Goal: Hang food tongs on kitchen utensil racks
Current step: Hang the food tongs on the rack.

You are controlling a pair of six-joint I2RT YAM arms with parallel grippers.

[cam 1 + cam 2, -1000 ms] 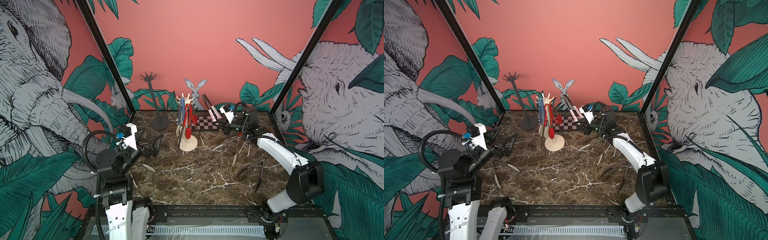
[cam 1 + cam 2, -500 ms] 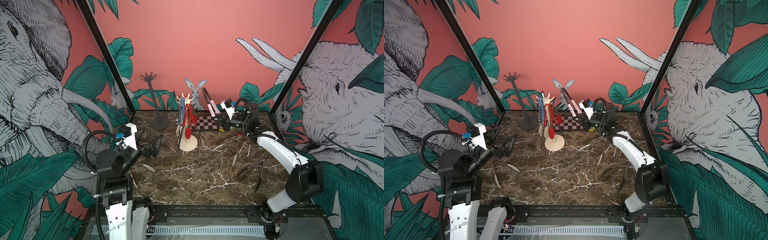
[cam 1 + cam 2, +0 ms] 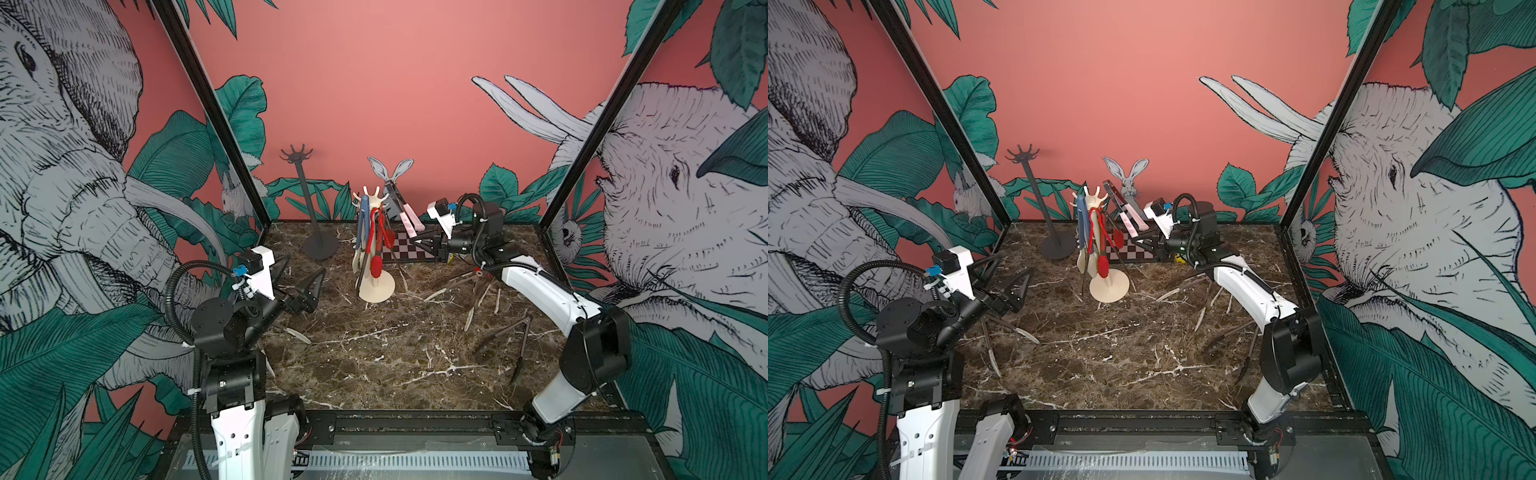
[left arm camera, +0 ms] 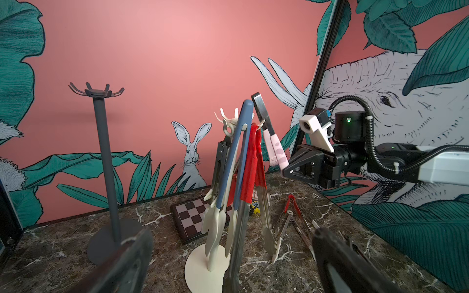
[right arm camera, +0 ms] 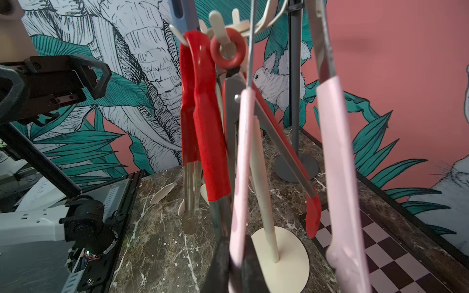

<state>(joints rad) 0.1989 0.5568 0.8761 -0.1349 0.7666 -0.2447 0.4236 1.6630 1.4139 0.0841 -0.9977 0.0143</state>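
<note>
At the left edge of the marbled brown surface (image 3: 374,357): left pincer (image 3: 300,276), spread wide, empty. By the far left corner: dark grey pole rack with hook crown (image 3: 305,199), bare. Mid-back: cream-white pole rack (image 3: 380,289), hung with blue, red and cream tongs (image 4: 251,157). Just right of its crown: metal tongs with pink tips (image 3: 406,214), tilted, hinge end up, one pink tip clamped in the closed right pincer (image 4: 289,167), other tip free beside it. Probably mid-hanging. Cannot tell whether already hooked. Next: ease hinge end over a free prong, lower, only then release. Toward the right edge: more slim metal tongs (image 4: 291,205), lying loose.
</note>
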